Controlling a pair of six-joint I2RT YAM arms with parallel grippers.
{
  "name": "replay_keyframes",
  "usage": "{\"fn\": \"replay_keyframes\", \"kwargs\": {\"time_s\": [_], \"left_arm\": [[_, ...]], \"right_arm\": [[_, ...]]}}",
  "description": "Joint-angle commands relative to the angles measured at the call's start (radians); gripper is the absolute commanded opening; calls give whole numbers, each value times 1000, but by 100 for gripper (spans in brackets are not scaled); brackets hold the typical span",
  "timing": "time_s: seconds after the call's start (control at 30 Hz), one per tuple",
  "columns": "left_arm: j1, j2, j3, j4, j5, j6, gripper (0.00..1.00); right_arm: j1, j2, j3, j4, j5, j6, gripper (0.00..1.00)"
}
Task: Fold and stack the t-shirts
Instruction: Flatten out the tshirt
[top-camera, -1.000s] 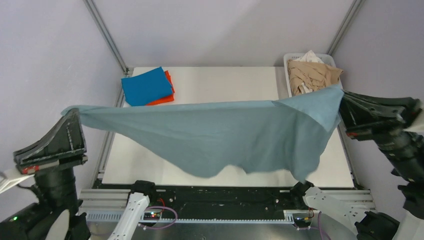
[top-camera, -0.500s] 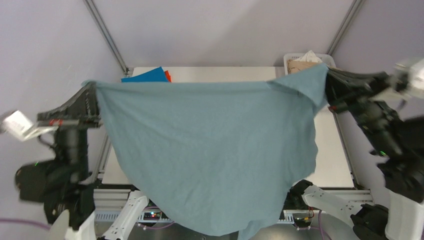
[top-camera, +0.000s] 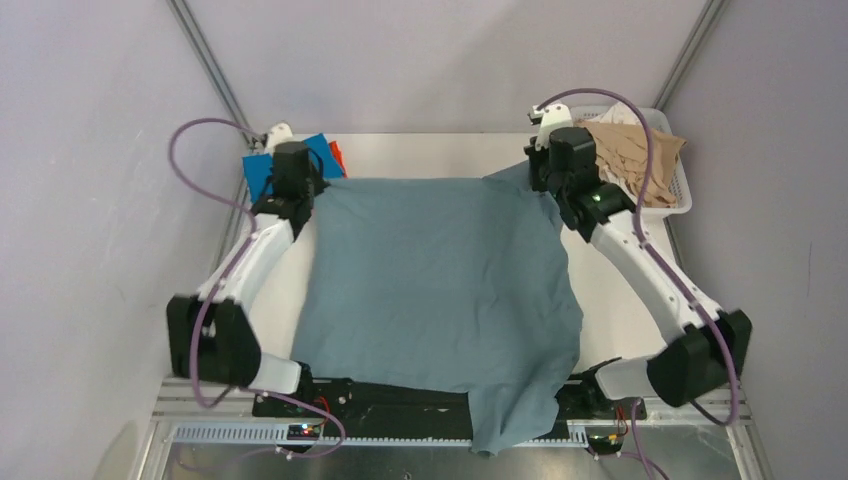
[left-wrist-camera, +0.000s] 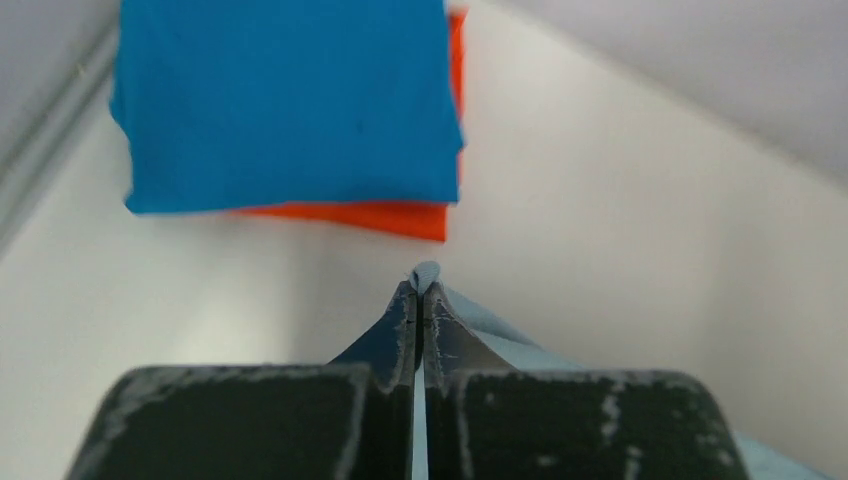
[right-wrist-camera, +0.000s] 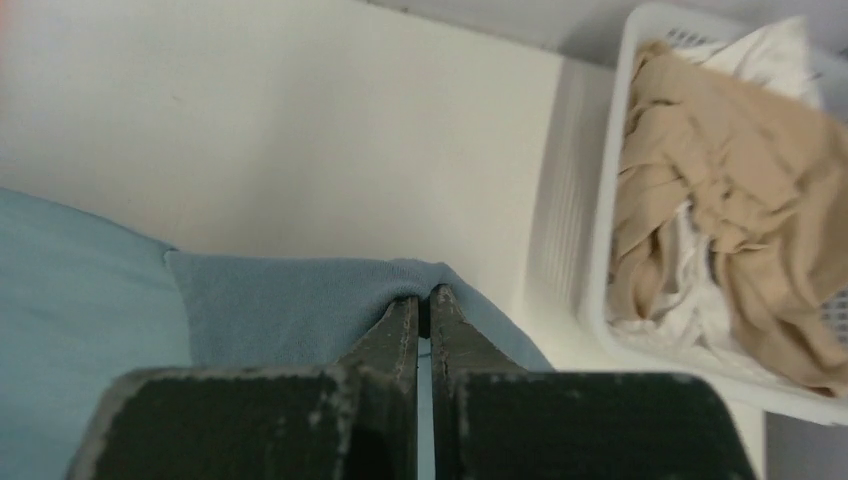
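The left tool is pinching the ten o'clock corner of the grey-blue t-shirt, which is lying spread over the desk and drooping past six o'clock, probably soft and limp, while the right tool is clamping its two o'clock corner.

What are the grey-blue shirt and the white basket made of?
Grey-blue shirt: soft matte knit fabric, perhaps cotton; it drapes limply over the table edge. White basket: rigid moulded plastic, probably; smooth slatted walls.
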Motion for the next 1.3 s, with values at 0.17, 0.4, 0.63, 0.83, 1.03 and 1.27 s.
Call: {"fn": "replay_keyframes", "kwargs": {"time_s": [0.17, 0.4, 0.63, 0.83, 1.03, 1.27], "left_arm": [[21, 389, 132, 121, 32, -31, 0], [39, 531, 251, 90, 26, -40, 8], [45, 626, 356, 47, 9, -39, 31], [43, 538, 381, 12, 42, -43, 99], [1, 315, 260, 6, 118, -41, 100], [-67, 150, -11, 7, 285, -103, 100]], "right_arm": [[-84, 312, 36, 239, -200, 61, 2], [-102, 520, 170, 247, -196, 17, 7], [-122, 837, 541, 95, -102, -27, 26], [-125, 970, 813, -11, 10, 31, 83], [-136, 671, 552, 1, -49, 214, 99], [-164, 440, 125, 17, -315, 319, 99]]}}
